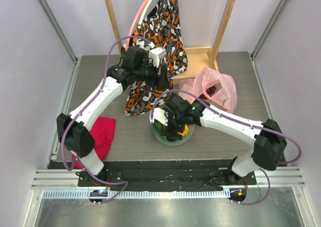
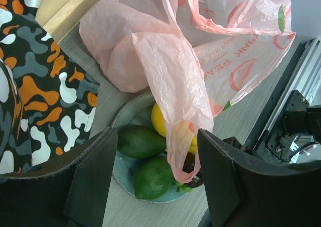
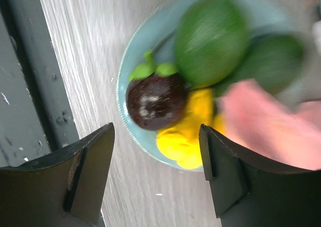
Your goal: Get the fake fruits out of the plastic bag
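- One pink bag (image 1: 216, 86) sits on the table (image 1: 95, 81), just behind the plate. A fold of it hangs over the plate.
- One plate (image 3: 120, 86) holds the fruits: two green fruits (image 2: 140, 141), one dark purple fruit (image 3: 155, 101) with green leaves, and yellow fruit (image 3: 183, 141) too blurred to count.
- Left gripper (image 2: 158, 151): jaws wide, the bag's fold hanging loose beyond them.
- Right gripper (image 3: 156, 146): jaws wide above the plate, empty.
- One patterned garment (image 1: 160, 26); one red cloth (image 1: 103, 134).
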{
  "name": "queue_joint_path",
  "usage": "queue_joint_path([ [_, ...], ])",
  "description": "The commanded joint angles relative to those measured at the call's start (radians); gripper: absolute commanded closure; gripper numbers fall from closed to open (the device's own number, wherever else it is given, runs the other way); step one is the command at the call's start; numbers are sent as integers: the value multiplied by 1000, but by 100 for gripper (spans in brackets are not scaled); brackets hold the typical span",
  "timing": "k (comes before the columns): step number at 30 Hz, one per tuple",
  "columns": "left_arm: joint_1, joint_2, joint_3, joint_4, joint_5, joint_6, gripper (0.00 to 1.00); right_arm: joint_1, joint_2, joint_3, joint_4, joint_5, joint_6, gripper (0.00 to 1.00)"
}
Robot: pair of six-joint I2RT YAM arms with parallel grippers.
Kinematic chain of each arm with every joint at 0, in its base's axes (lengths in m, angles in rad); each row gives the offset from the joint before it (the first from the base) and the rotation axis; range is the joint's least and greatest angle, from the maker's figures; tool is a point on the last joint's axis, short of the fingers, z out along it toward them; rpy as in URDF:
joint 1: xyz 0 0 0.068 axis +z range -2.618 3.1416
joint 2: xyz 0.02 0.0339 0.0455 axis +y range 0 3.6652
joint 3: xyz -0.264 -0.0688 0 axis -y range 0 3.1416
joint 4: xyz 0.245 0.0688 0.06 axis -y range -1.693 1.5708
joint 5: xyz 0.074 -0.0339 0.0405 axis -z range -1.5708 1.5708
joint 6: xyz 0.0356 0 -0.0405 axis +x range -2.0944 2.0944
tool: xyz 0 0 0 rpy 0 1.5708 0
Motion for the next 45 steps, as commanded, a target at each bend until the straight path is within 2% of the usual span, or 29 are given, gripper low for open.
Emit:
queue_joint_path([
  [1, 6, -29, 20, 25, 13, 0, 31, -10, -82, 239, -69, -12, 42, 26],
  [4, 11, -34, 39, -2, -15, 35, 31, -30, -117, 347, -217, -15, -9, 27],
  [7, 17, -50, 48, -33, -29, 75, 30, -68, -204, 296, -294, 55, -31, 33],
  [8, 15, -53, 45, -36, -24, 82, 30, -97, -229, 272, -305, 53, -31, 39],
  [9, 15, -56, 42, -45, 6, 87, 29, -178, -268, 228, -319, 33, -31, 43],
  [11, 17, -64, 19, -44, 58, 87, 29, -258, -287, 200, -333, 14, -14, 49],
  [13, 14, -66, -13, -26, 161, 81, 29, -355, -287, 178, -342, -6, -12, 53],
  [16, -9, -44, -45, -16, 230, 81, 29, -451, -264, 170, -325, -30, -20, 56],
  [18, -38, -15, -67, -10, 233, 58, 29, -465, -243, 154, -275, 8, -9, 58],
  [22, -110, 23, -124, 10, 90, 38, 29, -487, -156, 130, -186, 75, 17, 60],
  [29, -149, 75, -141, 51, 109, -3, 29, -521, -39, 124, -51, 166, 86, 62],
  [31, -158, 89, -142, 54, 72, -2, 31, -527, -16, 126, -29, 187, 100, 62],
  [32, -166, 95, -141, 51, 31, -2, 34, -538, 7, 127, -11, 212, 104, 62],
  [35, -166, 132, -110, 31, -6, -16, 89, -561, 42, 130, 31, 270, 137, 62],
  [36, -166, 138, -102, 27, -24, -17, 100, -588, 70, 135, 40, 279, 156, 62],
  [41, -166, 128, -78, 56, -6, -59, 100, -639, 153, 161, 106, 321, 178, 60],
  [42, -166, 125, -72, 60, 6, -71, 100, -645, 161, 169, 115, 329, 187, 53],
  [45, -166, 120, -52, 74, 35, -99, 100, -654, 205, 199, 138, 335, 216, 43],
])
